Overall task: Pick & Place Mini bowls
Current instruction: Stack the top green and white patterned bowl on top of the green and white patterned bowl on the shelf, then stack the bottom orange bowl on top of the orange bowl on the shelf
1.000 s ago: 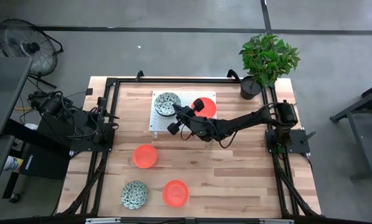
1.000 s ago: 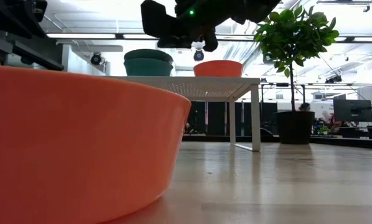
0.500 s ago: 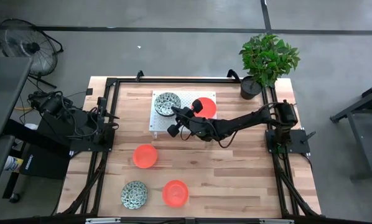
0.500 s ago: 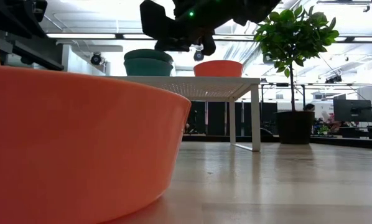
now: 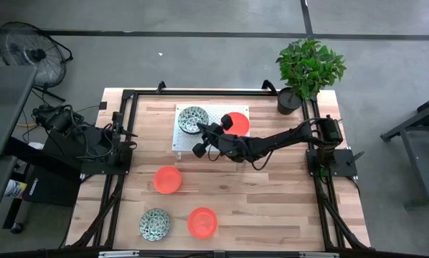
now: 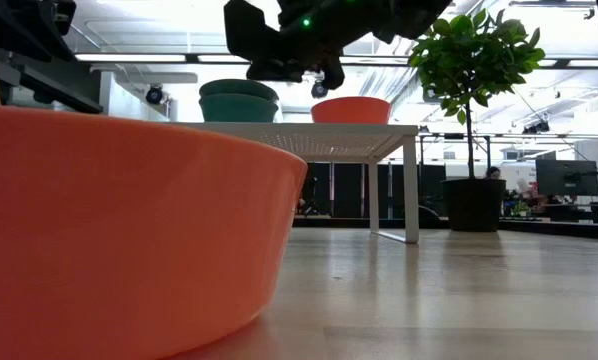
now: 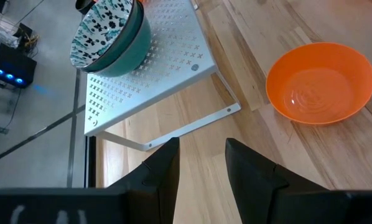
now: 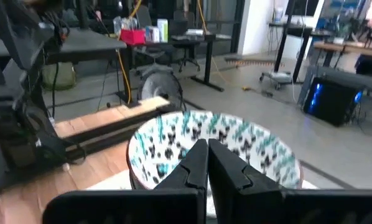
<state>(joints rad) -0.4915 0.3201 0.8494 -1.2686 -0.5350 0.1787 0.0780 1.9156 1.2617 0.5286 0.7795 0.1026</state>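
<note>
As the right arm stretches across the table, closed right claw (image 5: 202,130) beside speckled bowl (image 5: 191,119), empty.

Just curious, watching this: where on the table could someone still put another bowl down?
The bare wood right of the orange bowl near the front edge is free, as is the stretch between the plant pot and that corner. The white rack is crowded: three bowls sit there, and the right end effector hangs over it.

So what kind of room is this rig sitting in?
Probably a lab or workshop, not a home: a bare concrete floor around the wooden table, a standing fan beside it, and desks with cables and computer gear behind.
</note>
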